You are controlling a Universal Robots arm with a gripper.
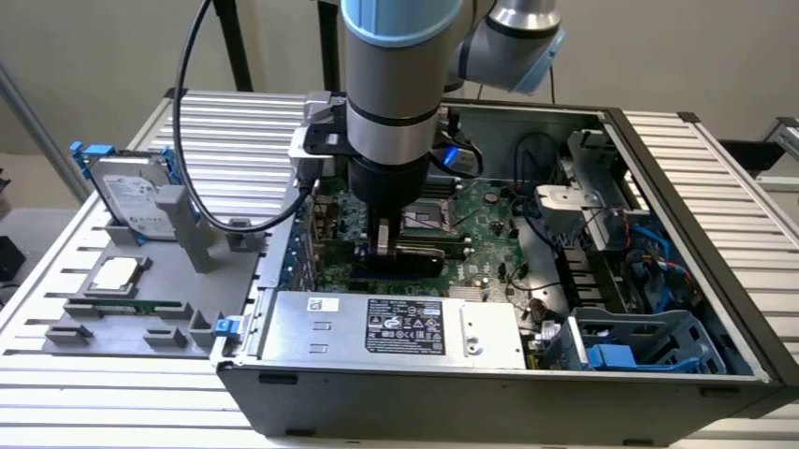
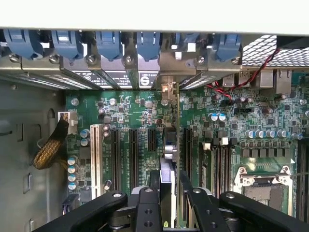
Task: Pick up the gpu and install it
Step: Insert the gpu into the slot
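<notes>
Arm (image 1: 389,94) is down inside the open case (image 1: 705,281), centre of the exterior view. Claw (image 1: 382,248) sits low over the motherboard (image 1: 487,210), just above the PSU (image 1: 393,327) in frame.

Claw is clamped on the gpu (image 1: 431,257). The card stands on edge, black face toward the camera, running from the claw toward the exterior view's right.

Wrist view: fingers (image 2: 147,208) flank the gpu (image 2: 167,164) on both sides, narrow gap, card seen edge-on between them. It lines up lengthwise with the expansion slots (image 2: 131,152), sitting between two of them. Its far end reaches the rear slot openings under the blue clips (image 2: 148,43). Can't tell if the edge connector is seated or only touching the slot. CPU socket (image 2: 263,188) is off to one side, close to the card.

Outside the case, at the exterior view's left: grey tray (image 1: 125,323) on the slatted tabletop (image 1: 75,393). It carries the hard drive (image 1: 131,196) upright in its blue frame and the CPU chip (image 1: 115,274) lying flat. Both are well apart from the claw.

Black cable (image 1: 187,140) loops from the upper left of frame down to the arm's wrist. Blue drive cage (image 1: 637,341) is at the case's lower right corner in frame.
</notes>
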